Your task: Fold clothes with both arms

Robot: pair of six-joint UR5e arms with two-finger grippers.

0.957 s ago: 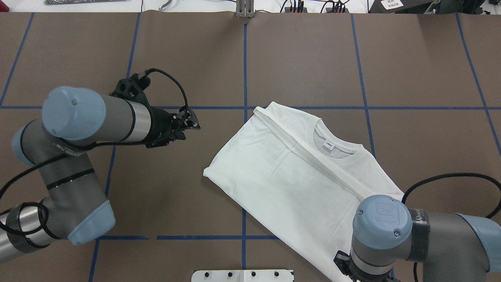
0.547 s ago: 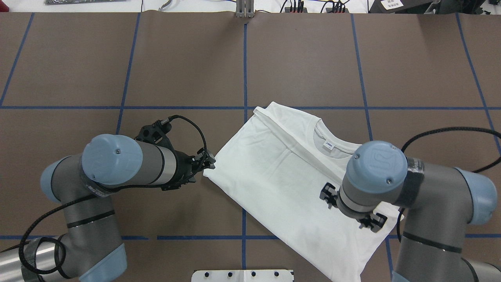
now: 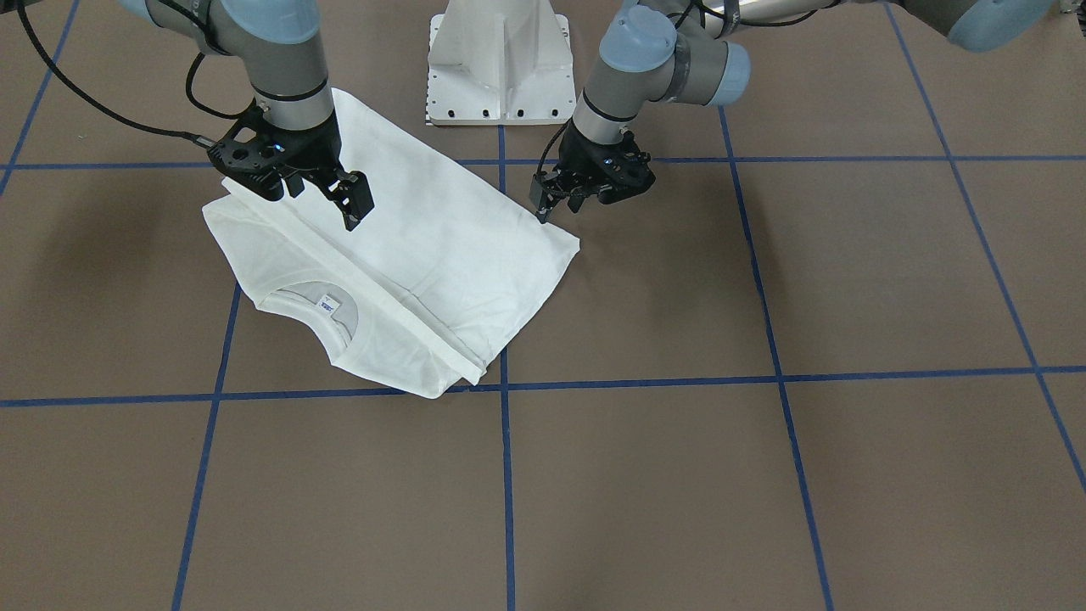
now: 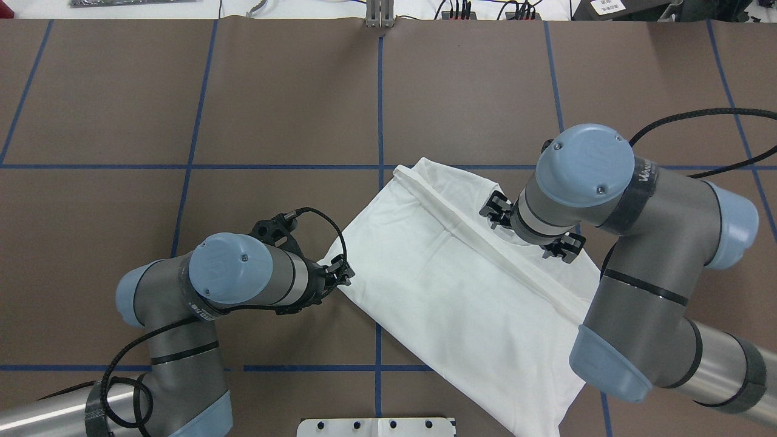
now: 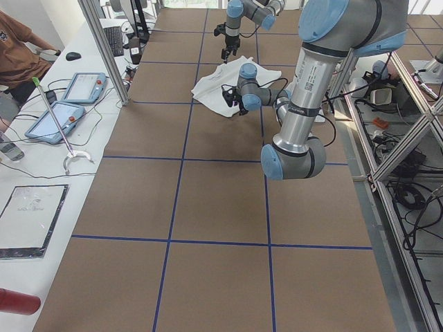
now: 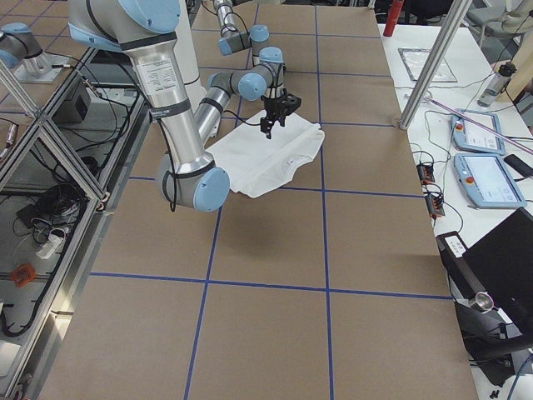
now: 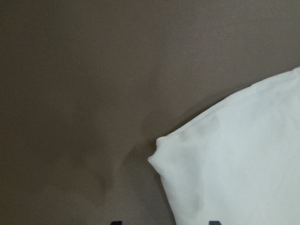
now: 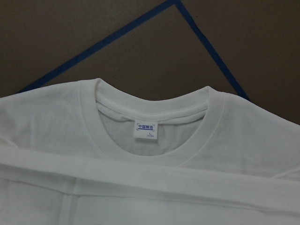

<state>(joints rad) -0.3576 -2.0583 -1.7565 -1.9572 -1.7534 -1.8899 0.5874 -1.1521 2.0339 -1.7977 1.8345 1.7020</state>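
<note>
The white shirt (image 4: 449, 291) lies folded lengthwise and diagonal on the brown table; it also shows in the front view (image 3: 441, 246). Its ribbed collar with a small label (image 8: 146, 129) faces up under my right wrist camera. My left gripper (image 4: 343, 273) is low at the shirt's left corner (image 7: 157, 159). Its fingertips (image 7: 116, 222) stand apart at either side of the corner, open and not holding it. My right gripper (image 3: 305, 193) hovers open over the shirt beside the collar (image 3: 327, 305) and holds nothing. Small black text shows on my arms.
The white pedestal base (image 3: 501, 59) stands at the table's near edge behind the shirt. Blue tape lines (image 4: 379, 97) grid the brown table. Tablets and cables (image 5: 62, 104) lie on a side table past the far edge.
My left gripper has moved right and toward the robot, down to the shirt's left corner. My right arm has swung from the near edge across the shirt to above the collar.
</note>
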